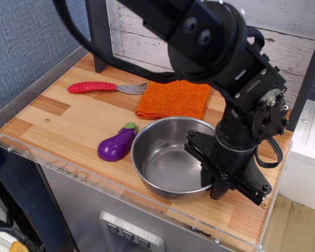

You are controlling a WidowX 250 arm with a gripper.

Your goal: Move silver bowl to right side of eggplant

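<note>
Now, placement: silver bowl (170,157) sits just right of eggplant (117,144), as the task wants.
Grip: gripper (216,176) clamped on bowl's right rim, seemingly for steadying.

Bulky matte-black arm (220,58) with round joints, silver screws and black cables.

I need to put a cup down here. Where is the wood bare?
The widest bare patch is the table's left part, between the fork and the front edge, left of the eggplant. The right half is crowded: cloth, bowl and tool on its rim.
</note>
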